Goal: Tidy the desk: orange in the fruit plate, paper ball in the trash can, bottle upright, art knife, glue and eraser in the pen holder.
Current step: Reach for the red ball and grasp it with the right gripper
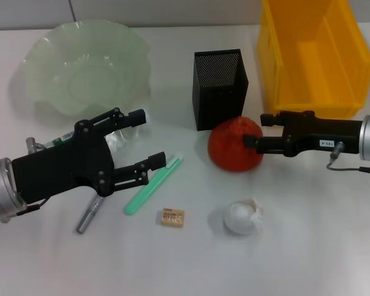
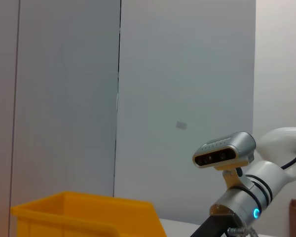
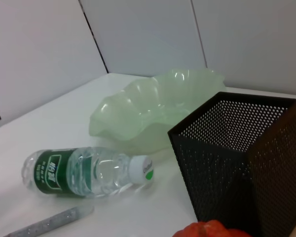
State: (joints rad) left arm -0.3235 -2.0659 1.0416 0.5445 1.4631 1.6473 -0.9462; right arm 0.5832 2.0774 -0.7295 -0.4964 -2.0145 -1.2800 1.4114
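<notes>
From the head view we see the right gripper (image 1: 254, 131) with its 2 fingers spread at the right side of the orange (image 1: 235, 144), which sits just in front of the pen holder (image 1: 220, 89), while the left gripper (image 1: 154, 139) hangs released, fingers apart, above the lying bottle (image 1: 114, 137) between the fruit plate (image 1: 86, 65) and the pen holder, with the eraser (image 1: 172, 217) and paper ball (image 1: 242, 216) nearer us and the trash can (image 1: 314, 55) beside the holder. The left wrist view shows us only the trash can's rim (image 2: 84, 215) and the right arm (image 2: 246, 197). In the right wrist view we see the bottle (image 3: 86, 171) on its side near the pen holder (image 3: 246, 163), the fruit plate (image 3: 153, 108) behind it, and the top of the orange (image 3: 212, 229) touching the holder's base.
</notes>
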